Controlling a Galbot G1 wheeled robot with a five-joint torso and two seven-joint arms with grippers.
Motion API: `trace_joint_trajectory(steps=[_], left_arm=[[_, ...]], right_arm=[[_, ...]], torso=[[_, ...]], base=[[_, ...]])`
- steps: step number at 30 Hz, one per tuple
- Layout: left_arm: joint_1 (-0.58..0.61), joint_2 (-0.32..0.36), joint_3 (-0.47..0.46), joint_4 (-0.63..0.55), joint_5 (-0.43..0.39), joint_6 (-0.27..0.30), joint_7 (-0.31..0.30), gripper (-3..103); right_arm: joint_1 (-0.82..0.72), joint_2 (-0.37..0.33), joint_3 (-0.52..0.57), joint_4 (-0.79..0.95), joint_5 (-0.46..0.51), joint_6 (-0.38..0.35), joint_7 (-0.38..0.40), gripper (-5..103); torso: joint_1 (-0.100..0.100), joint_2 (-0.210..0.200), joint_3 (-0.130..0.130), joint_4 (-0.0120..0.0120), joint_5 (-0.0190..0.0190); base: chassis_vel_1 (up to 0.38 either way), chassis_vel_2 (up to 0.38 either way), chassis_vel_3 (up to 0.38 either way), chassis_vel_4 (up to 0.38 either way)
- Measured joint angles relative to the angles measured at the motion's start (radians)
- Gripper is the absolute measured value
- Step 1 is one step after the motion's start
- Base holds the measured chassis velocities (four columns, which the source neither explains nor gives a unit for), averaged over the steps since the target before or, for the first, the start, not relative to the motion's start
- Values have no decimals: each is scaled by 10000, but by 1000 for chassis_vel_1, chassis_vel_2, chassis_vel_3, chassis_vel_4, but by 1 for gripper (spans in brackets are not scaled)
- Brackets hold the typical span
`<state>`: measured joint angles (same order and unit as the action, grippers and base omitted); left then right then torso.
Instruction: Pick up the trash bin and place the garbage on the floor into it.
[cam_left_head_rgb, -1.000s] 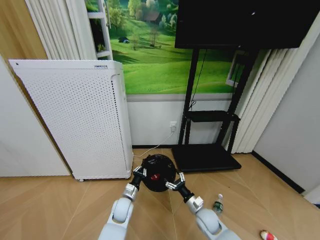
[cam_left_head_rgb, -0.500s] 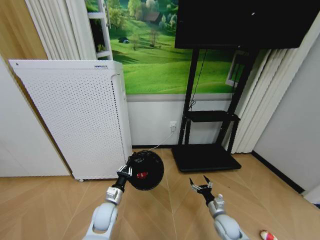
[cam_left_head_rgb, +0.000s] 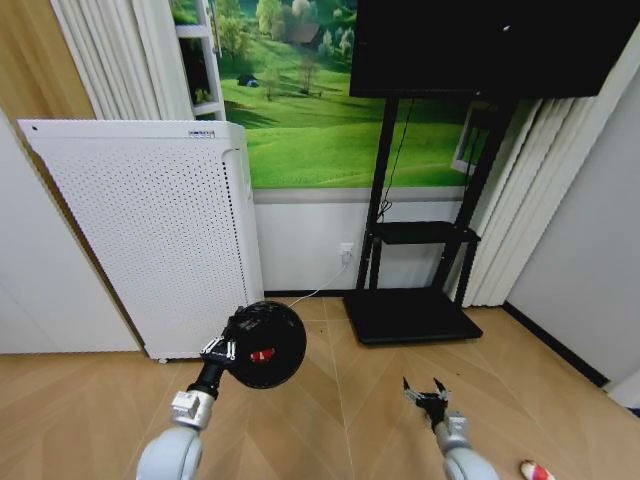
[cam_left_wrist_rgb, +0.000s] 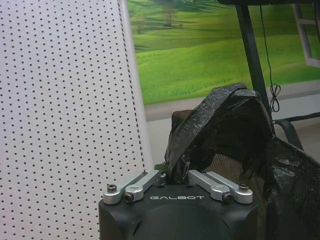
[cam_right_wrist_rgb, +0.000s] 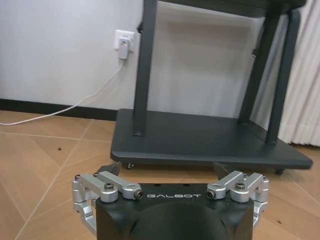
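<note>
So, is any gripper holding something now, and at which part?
The left gripper holds the trash bin by its bag-lined rim. The right gripper is open and holds nothing.

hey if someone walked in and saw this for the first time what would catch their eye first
Most striking is the black trash bin, held off the floor by the left gripper, which is clamped on its bag-lined rim right beside the tall white perforated appliance. Next comes the right gripper, open and empty, low over the wooden floor in front of the black TV stand. A red-and-white packet lies on the floor at the far right.
</note>
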<state>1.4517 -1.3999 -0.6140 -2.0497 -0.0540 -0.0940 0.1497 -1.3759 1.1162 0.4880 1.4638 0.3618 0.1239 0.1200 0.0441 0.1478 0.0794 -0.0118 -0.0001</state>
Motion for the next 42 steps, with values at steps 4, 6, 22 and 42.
trace_joint_trajectory(steps=[4, 6, 22, 42], left_arm=[[113, -21, -102, -27, -16, -13, 0, 7], [135, -34, -108, -27, -15, -27, 0, 7], [116, -130, -30, 142, 113, -125, 3, 7], [-22, -147, 83, 535, 187, -215, -3, 7]], right_arm=[[-21, 24, 47, -268, -363, 416, -387, 100], [9, 35, 39, -385, -469, 541, -526, 100], [1023, -12, -618, -1761, -1212, 937, -379, 100], [1206, -86, -1923, -3686, 46, -1165, 1050, 100]], torso=[[0, 0, 0, 0, 1], [0, 0, 0, -1, 0], [5, -1, 6, -1, 1], [0, 0, 1, 0, 2]], base=[[0, 0, 0, 0], [0, 0, 0, 0], [-191, 12, 180, -5], [16, 0, -24, 1]])
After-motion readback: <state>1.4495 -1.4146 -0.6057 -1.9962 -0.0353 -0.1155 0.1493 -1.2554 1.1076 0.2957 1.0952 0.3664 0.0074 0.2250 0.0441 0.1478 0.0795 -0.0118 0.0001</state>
